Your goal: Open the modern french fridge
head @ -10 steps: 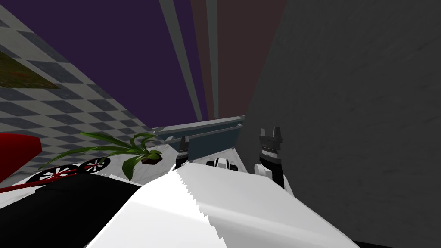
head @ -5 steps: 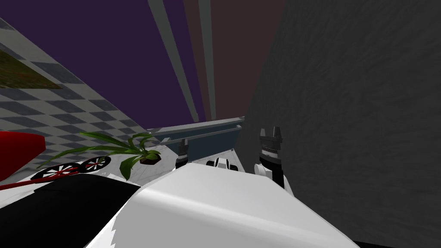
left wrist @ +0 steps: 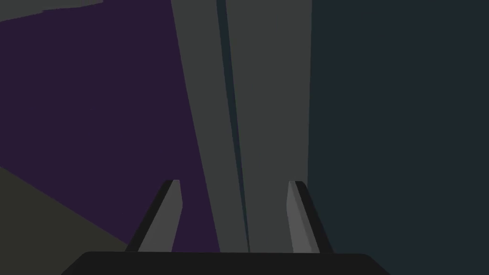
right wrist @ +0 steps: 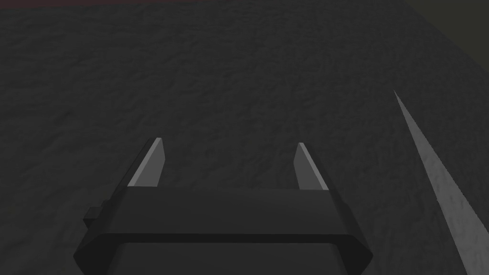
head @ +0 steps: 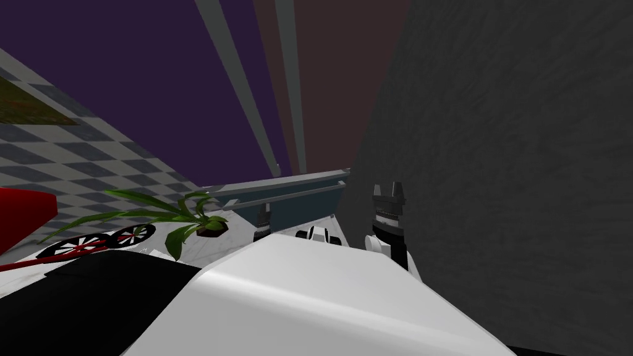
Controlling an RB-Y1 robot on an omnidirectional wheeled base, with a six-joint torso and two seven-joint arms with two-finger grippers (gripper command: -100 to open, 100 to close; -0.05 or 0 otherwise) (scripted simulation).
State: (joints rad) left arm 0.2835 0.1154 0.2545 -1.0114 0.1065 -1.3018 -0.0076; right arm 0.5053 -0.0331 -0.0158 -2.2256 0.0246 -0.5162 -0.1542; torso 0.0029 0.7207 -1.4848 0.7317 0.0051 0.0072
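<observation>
My view has swung slightly since a second ago, the grey vertical strips [head: 290, 86] sliding left. The dark grey rough surface [head: 507, 154], a wall, rises close on my right. The right gripper [head: 388, 187] faces it, fingers wide apart, empty. The left gripper [left wrist: 234, 184], fingers equally spread and empty, faces the strips.

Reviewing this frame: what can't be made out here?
- Head view: the dark grey surface runs off the right edge. I cannot tell how far it goes on.
- Head view: the red object is cut by the left edge.
- Right wrist view: the pale strip beside the right gripper runs off the edge and cannot be identified.
</observation>
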